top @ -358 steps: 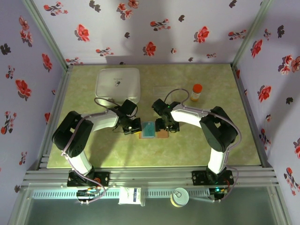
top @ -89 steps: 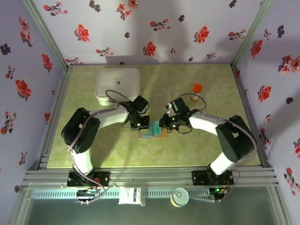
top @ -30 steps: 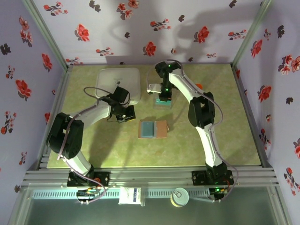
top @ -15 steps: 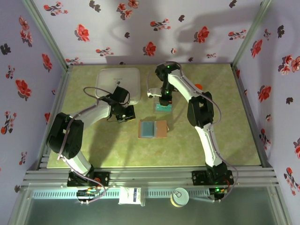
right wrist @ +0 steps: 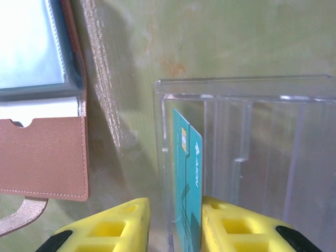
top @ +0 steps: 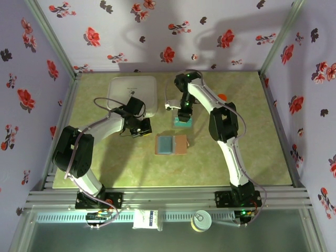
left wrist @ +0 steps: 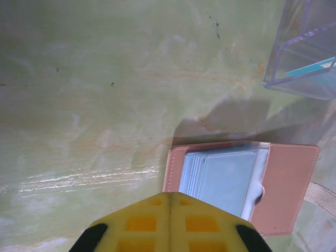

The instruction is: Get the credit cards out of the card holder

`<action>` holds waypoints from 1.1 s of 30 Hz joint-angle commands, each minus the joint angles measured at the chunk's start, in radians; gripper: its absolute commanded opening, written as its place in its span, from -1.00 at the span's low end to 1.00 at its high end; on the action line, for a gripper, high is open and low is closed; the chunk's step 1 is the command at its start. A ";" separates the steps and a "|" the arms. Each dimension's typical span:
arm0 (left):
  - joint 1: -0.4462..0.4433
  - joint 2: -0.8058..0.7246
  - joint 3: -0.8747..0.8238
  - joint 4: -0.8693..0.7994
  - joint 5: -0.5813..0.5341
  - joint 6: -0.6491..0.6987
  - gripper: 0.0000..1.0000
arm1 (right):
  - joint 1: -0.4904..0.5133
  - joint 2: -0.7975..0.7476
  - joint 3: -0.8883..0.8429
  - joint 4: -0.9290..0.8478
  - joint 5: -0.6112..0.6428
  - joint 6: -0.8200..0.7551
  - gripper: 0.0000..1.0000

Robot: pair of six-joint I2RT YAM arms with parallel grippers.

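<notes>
my right end effector [right wrist: 176, 203] hangs over the corner of the clear box [right wrist: 262, 131] with its fingers apart. a teal card [right wrist: 188, 152] stands on edge inside the box between them, with a gap showing on one side of it. my left end effector [left wrist: 168, 198] has its fingers together, holding nothing, above the bench [left wrist: 79, 79] just beside the wallet [left wrist: 286, 184], which lies open and flat, pale blue pockets up, near the box.
</notes>
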 commanded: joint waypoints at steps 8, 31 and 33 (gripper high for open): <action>0.005 0.006 0.011 -0.010 0.033 0.011 -0.91 | -0.008 -0.272 -0.215 0.252 0.081 0.244 -0.37; -0.053 -0.045 -0.107 0.094 0.028 -0.037 -0.91 | 0.178 -0.904 -1.157 1.078 0.171 1.564 -0.47; -0.057 -0.036 -0.113 0.104 0.030 -0.039 -0.91 | 0.206 -0.910 -1.176 1.064 0.169 1.622 -0.49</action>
